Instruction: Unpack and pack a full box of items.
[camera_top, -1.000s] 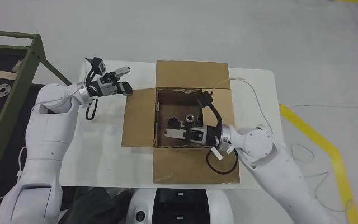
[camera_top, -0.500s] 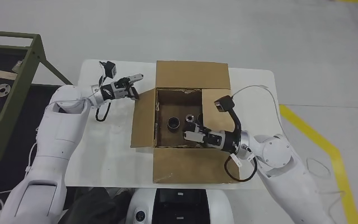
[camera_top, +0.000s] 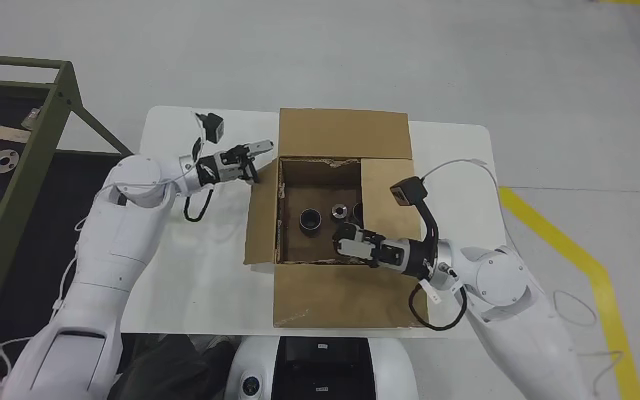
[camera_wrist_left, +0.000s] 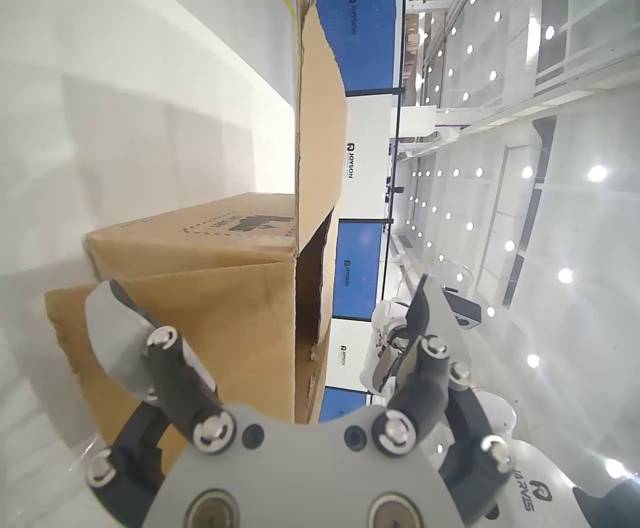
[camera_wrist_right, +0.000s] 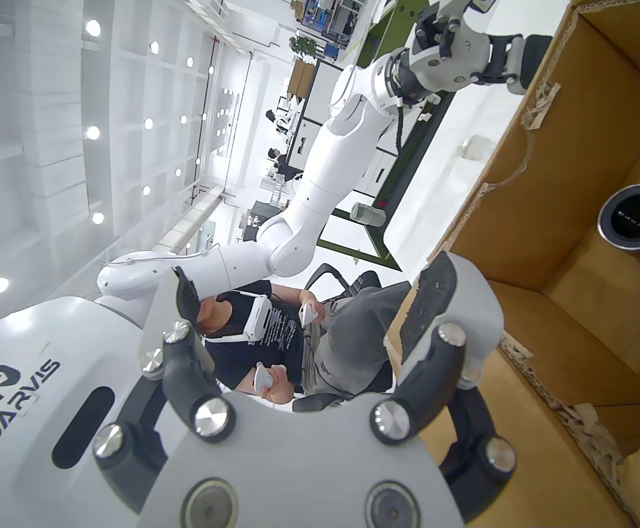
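White table (camera_top: 212, 290), open cardboard box (camera_top: 343, 131), dark cylinder (camera_top: 311, 219) inside, neighbouring item (camera_top: 340, 211) indistinct

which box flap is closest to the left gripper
The flap on the robot's left: the left gripper is at its far corner; the far flap, right flap and near flap lie farther off.

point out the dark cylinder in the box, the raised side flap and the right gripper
dark cylinder (camera_top: 310, 218): top view, its open top
raised side flap (camera_top: 262, 215): top view, middle of its face
right gripper (camera_top: 340, 242): top view, between its fingertips
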